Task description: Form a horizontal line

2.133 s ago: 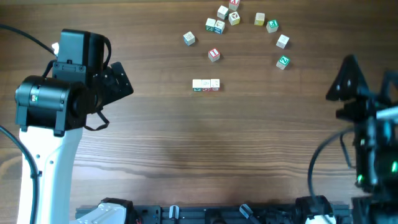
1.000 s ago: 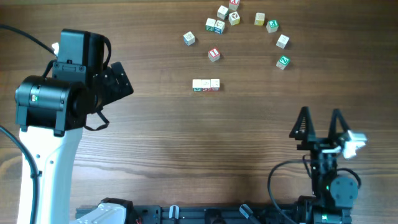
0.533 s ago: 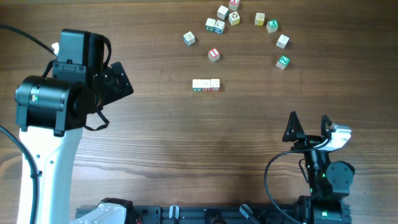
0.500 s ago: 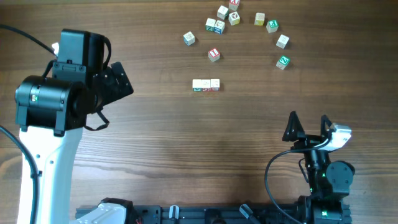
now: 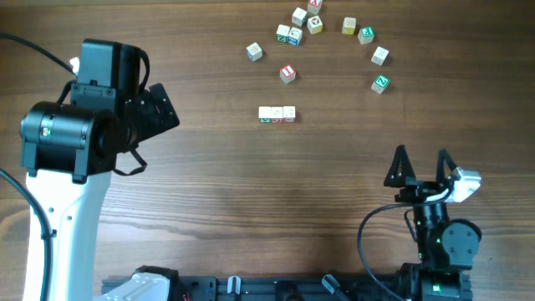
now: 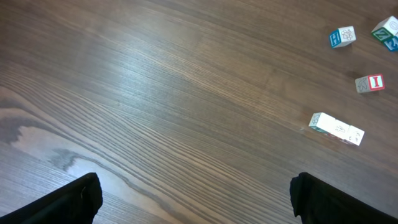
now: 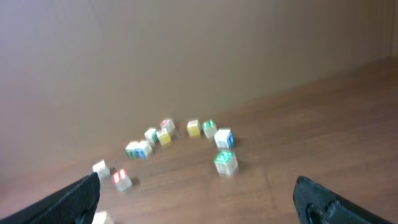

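The horizontal line (image 5: 277, 114) is a short row of three whitish cubes with green and red marks, lying on the wooden table. It also shows in the left wrist view (image 6: 336, 128). My left gripper (image 5: 159, 113) is open and empty, well to the left of the row; in its wrist view the fingertips (image 6: 196, 199) frame bare wood. My right gripper (image 5: 420, 165) is open and empty, far from the row at the lower right; its wrist view (image 7: 199, 199) is blurred.
Several loose letter cubes lie scattered behind the row, among them a red-marked one (image 5: 287, 73), a green-marked one (image 5: 380, 83) and a pair (image 5: 288, 34). Some appear in the right wrist view (image 7: 225, 161). The arm bases stand at the table's front edge.
The right arm has drawn back from the right edge to the lower right near its base and shifted slightly since. The left arm and the cubes have not moved.
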Action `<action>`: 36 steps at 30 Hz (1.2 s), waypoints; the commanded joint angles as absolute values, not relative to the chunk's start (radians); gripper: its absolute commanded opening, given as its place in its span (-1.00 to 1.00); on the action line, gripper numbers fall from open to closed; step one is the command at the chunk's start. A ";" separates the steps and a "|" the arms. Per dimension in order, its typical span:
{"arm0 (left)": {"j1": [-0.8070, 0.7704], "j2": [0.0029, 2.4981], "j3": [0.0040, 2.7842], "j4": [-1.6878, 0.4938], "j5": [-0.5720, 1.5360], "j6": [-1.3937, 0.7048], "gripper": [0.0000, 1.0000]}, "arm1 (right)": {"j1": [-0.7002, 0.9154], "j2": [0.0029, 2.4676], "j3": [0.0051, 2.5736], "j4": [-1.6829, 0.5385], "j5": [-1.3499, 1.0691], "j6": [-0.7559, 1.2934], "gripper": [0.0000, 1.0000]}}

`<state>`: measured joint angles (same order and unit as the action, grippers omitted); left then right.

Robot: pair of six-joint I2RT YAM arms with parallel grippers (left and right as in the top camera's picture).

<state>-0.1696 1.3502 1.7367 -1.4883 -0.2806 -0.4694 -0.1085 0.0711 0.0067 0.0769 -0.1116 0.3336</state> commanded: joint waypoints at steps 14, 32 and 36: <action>-0.163 1.350 1.739 -1.486 -0.292 -0.479 1.00 | -0.112 0.002 0.005 0.001 -0.125 0.126 0.99; -0.163 1.350 1.739 -1.486 -0.292 -0.479 1.00 | -0.112 0.004 0.005 0.006 -0.128 0.134 0.99; -0.163 1.350 1.739 -1.486 -0.292 -0.479 1.00 | -0.112 0.004 0.005 0.007 -0.128 0.133 1.00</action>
